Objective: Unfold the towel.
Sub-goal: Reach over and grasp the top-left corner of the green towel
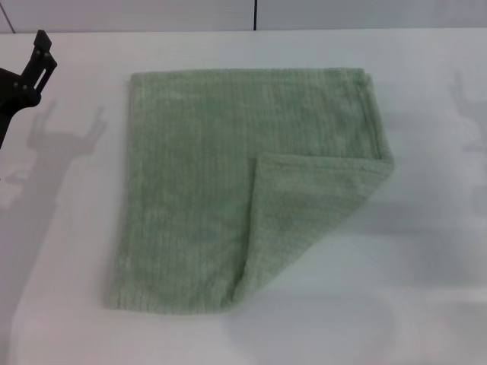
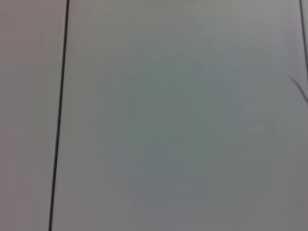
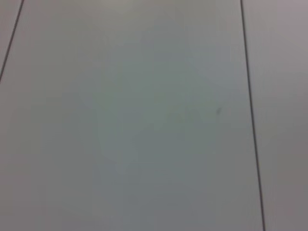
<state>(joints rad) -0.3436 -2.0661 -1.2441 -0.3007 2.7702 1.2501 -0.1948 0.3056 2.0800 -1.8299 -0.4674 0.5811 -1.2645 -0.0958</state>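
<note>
The pale sage-green towel (image 1: 205, 190) lies flat on the white table in the middle of the head view. Its near right corner is folded over onto the rest as a triangular flap (image 1: 300, 220). My left gripper (image 1: 34, 65) shows only partly at the far left edge of the head view, raised and well clear of the towel. My right gripper is out of view. Both wrist views show only a plain pale surface with thin dark seams, no towel and no fingers.
The white table (image 1: 426, 251) extends around the towel on all sides. Its back edge meets a wall (image 1: 342, 14) at the top of the head view. Arm shadows fall on the table left and right.
</note>
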